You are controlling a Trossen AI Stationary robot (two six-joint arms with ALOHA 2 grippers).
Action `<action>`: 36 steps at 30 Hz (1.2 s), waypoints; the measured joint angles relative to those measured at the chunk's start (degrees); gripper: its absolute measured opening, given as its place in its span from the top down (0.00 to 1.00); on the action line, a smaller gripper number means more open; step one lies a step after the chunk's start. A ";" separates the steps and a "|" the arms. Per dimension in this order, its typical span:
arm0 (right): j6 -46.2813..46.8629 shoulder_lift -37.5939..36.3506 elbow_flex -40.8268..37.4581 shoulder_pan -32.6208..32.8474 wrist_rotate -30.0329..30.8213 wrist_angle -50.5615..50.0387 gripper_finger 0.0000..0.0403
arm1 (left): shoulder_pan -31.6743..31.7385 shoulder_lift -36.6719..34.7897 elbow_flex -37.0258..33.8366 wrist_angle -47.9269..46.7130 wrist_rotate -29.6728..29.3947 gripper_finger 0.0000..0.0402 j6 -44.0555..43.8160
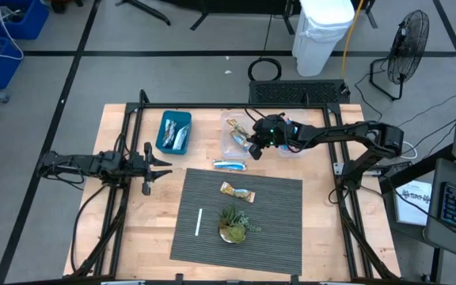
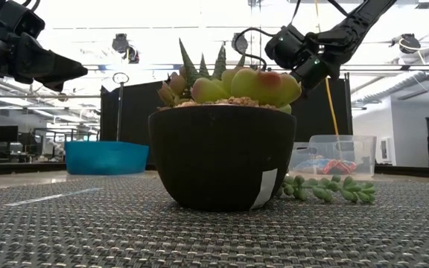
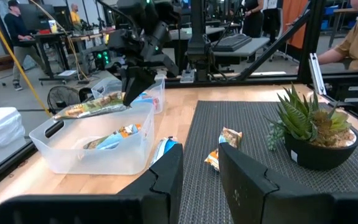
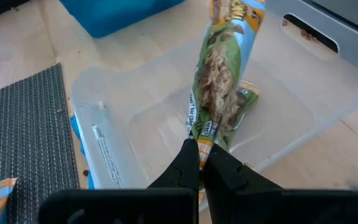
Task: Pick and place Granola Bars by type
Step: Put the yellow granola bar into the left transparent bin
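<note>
My right gripper (image 1: 252, 147) hovers over a clear bin (image 1: 234, 141) near the table's far edge, shut on a tan-and-green granola bar (image 4: 219, 87). Another tan bar (image 3: 114, 138) lies inside that bin. A silvery-blue bar (image 1: 229, 165) lies flat on the wood beside the bin. One tan bar (image 1: 236, 191) rests on the dark mat. A blue bin (image 1: 174, 131) holds silvery bars, and a second clear bin (image 1: 293, 146) holds blue-and-red ones. My left gripper (image 1: 161, 165) waits open at the table's left side. My right gripper pinches the tan-and-green bar by one crimped end (image 4: 202, 134) between its two fingertips (image 4: 188, 158). The fingers slant down from the table's right side, in line with the bar. The bar (image 3: 89, 109) sticks out past the fingertips, nearly level, lifted clear above the clear bin.
A potted succulent (image 1: 234, 224) stands on the mat's near part with a thin white stick (image 1: 199, 222) lying beside it. The mat (image 1: 279, 229) covers the table's middle and near part. Bare wood (image 1: 125, 229) lies to its left. People sit at desks beyond the table.
</note>
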 joint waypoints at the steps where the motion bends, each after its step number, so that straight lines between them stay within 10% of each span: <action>1: 0.02 0.00 0.00 0.00 0.00 0.02 1.00 | 0.00 -0.02 0.00 -0.03 0.00 0.73 0.00; 36: -0.02 0.00 -0.04 0.00 0.07 4.09 0.87 | -0.01 0.00 0.00 0.07 0.00 0.73 0.00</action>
